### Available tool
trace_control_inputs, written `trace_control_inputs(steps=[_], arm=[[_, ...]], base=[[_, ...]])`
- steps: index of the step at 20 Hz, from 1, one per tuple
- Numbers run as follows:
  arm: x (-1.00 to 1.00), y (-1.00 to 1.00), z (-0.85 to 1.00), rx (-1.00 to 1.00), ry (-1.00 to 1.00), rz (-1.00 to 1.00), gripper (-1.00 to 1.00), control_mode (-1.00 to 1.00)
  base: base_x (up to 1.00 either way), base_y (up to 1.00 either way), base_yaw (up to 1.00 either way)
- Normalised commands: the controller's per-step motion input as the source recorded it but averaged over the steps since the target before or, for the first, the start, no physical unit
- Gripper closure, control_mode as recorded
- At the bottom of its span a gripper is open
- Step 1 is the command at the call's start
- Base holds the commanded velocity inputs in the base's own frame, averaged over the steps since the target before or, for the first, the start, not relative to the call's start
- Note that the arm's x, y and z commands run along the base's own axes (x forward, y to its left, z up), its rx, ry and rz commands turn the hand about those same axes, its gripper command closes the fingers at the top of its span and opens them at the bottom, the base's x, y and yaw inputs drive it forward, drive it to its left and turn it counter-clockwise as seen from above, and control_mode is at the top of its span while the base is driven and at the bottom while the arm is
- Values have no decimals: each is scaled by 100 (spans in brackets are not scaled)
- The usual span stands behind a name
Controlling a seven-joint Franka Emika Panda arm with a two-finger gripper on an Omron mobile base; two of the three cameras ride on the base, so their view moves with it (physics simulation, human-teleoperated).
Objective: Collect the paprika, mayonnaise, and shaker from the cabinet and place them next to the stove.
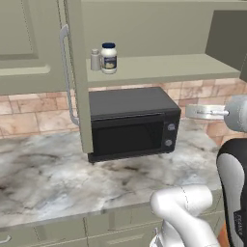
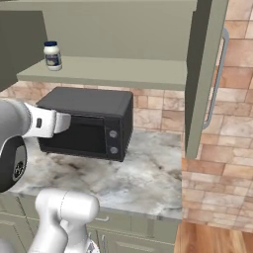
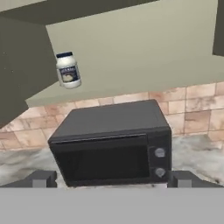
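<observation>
Gripper (image 3: pixel 112 179) jaws are spread wide with nothing between them; in my hand view the two dark fingertips (image 3: pixel 40 178) sit far apart at the bottom, framing the microwave (image 3: pixel 111 142) ahead. It hangs in open air above the counter (image 1: pixel 43 173), well short of the cabinet (image 1: pixel 144 29) and touching nothing. From the base views I see the wrist level with the microwave and out in front of it, with the arm's white elbow (image 1: pixel 185 205) low near the counter's front edge.

Straight ahead, the black microwave stands on the marbled counter against the brick wall (image 1: pixel 29 116), directly under the cabinet's shelf (image 1: pixel 164 67). Both cabinet doors stand swung open, one on each side of the opening; the left door (image 1: pixel 77 72) shows its long silver handle (image 1: pixel 65 72) edge-on.

On the shelf, near its left end, I see the mayonnaise (image 1: pixel 109 58) upright, white with a dark blue lid. Just beside it on its left, in the left base view, is the small grey shaker (image 1: pixel 95 60), also upright; I cannot tell whether the two touch. In my hand view the jar sits up and to the left of the gripper, well apart from it.
</observation>
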Motion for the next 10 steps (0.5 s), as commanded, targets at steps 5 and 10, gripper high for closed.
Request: trace_control_inputs(steps=[5,10], arm=[[21,38,48,-2,-2,16,-100,-100],[20,24,38,-1,-2,11,-100,-100]], base=[[0,0,0],[0,0,0]])
